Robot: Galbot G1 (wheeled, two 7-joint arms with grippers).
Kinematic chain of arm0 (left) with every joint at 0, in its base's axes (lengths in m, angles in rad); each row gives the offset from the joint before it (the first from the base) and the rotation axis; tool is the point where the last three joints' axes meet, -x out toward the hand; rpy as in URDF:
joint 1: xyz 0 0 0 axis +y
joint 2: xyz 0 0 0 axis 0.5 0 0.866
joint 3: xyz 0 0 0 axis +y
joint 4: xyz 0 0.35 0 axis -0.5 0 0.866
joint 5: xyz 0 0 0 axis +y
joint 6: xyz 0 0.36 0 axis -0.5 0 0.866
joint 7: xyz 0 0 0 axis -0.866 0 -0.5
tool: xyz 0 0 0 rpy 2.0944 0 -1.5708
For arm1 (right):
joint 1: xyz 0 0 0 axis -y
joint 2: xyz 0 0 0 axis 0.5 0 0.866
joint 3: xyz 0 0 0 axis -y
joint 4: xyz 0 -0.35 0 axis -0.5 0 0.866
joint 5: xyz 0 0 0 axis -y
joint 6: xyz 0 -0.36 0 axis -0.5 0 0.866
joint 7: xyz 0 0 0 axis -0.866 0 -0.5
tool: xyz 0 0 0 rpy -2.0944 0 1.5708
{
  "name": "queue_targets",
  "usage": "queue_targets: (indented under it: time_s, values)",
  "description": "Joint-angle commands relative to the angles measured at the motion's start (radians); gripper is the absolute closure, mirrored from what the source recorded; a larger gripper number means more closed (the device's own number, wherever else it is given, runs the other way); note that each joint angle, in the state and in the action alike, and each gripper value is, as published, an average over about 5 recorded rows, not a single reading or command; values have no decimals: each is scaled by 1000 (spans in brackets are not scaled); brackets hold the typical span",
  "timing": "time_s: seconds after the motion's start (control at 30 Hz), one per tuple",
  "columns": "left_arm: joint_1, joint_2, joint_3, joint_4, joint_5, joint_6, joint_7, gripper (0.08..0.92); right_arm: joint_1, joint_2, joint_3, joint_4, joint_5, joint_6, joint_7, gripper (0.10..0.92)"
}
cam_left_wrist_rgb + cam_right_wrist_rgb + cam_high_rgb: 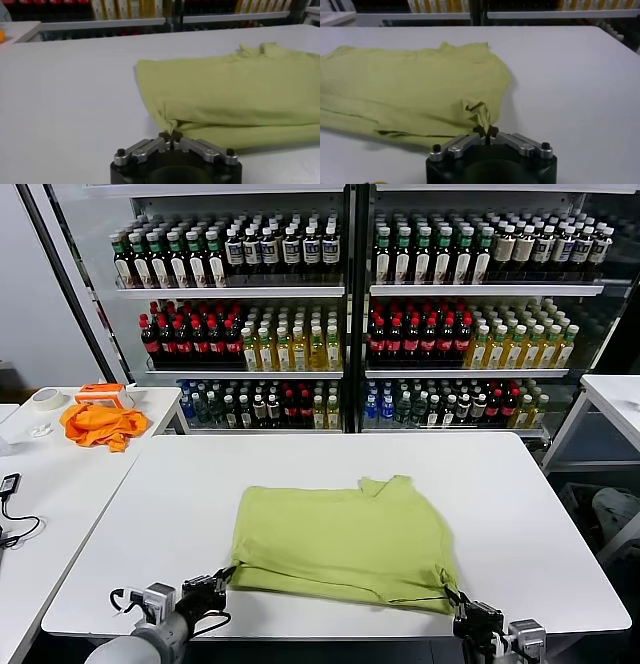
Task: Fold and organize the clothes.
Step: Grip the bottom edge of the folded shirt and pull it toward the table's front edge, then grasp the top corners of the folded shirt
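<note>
The light yellow-green T-shirt [345, 542] lies folded in the lower middle of the head view, on the white table [520, 514], its collar end bunched toward the far edge of the fold. My left gripper [222, 580] sits at the lower left of that frame, at the shirt's near left corner. In my left wrist view the fingers [161, 137] are pressed fully together with a pinch of the T-shirt [235, 95] caught between them — the cloth puckers right at the tips of the left gripper [171, 136].

My right gripper [460, 604] is at the lower right, on the shirt's near right corner. In my right wrist view the right gripper [487, 135] is closed tight on a small gathered tuft of the T-shirt [410, 85].

In the upper left of the head view a bright orange cloth [100, 424] lies on a side table [150, 399]; behind everything, shelves of bottles [340, 314] fill the top.
</note>
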Motion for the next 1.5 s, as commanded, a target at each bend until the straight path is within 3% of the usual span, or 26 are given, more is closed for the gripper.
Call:
queue_targets:
  time_s: [0.03, 0.13, 0.37, 0.6, 0.83, 1.0, 1.27, 1.5]
  values:
    - [139, 36, -91, -90, 48, 1, 10, 917, -67, -1, -1, 42, -49, 6, -3, 879]
    - [149, 27, -91, -119, 81, 1, 8, 892, -67, 1, 3, 77, -49, -4, 1, 808]
    - [81, 48, -142, -183, -44, -23, 4, 700, -1, -39, 75, 193, 27, -25, 24, 609]
    - [-150, 80, -70, 10, -127, -98, 4, 501, 342, -71, -4, 51, 137, -79, 69, 409]
    - [-388, 70, 90, 233, -124, -92, 12, 302, 718, -47, -210, -228, 228, -103, 138, 226]
    - [-527, 44, 192, 376, -120, -82, 20, 190, 900, 3, -317, -415, 248, -103, 169, 204]
    - [-676, 12, 291, 550, -114, -91, 72, 177, 1024, 117, -425, -617, 202, -97, 173, 203]
    - [-726, -8, 313, 641, -111, -118, 89, 177, 1064, 200, -460, -769, 171, -77, 186, 203]
